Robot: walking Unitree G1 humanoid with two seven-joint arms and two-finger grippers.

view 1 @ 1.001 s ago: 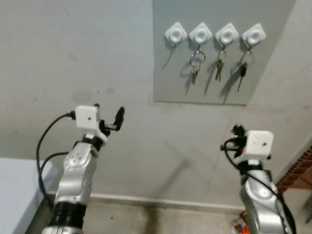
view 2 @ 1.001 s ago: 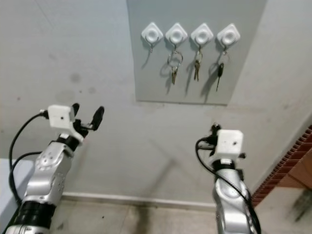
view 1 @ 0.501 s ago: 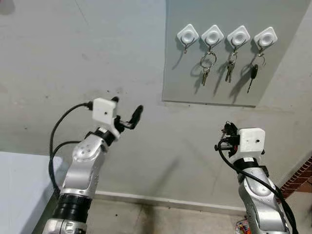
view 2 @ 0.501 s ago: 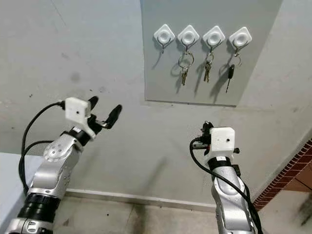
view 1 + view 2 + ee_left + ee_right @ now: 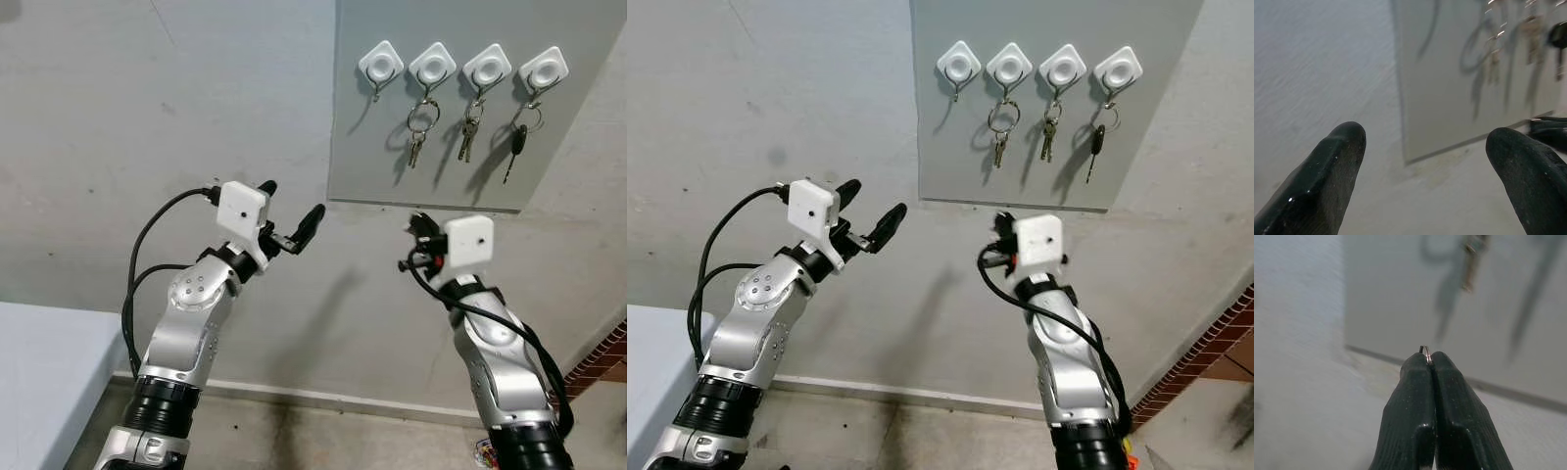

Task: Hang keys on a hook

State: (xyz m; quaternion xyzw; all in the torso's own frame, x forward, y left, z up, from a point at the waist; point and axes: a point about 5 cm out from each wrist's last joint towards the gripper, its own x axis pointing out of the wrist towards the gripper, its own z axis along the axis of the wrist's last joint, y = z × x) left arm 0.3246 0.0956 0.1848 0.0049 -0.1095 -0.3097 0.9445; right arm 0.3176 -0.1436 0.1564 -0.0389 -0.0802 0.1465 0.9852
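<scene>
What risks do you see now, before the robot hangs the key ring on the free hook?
1. The right gripper pinches the key ring only at its very fingertips, so the ring may slip out.
2. Only the leftmost hook is free; the neighbouring keys hang close and might be knocked.
3. The open left gripper is raised near the board and might get in the way.
</scene>
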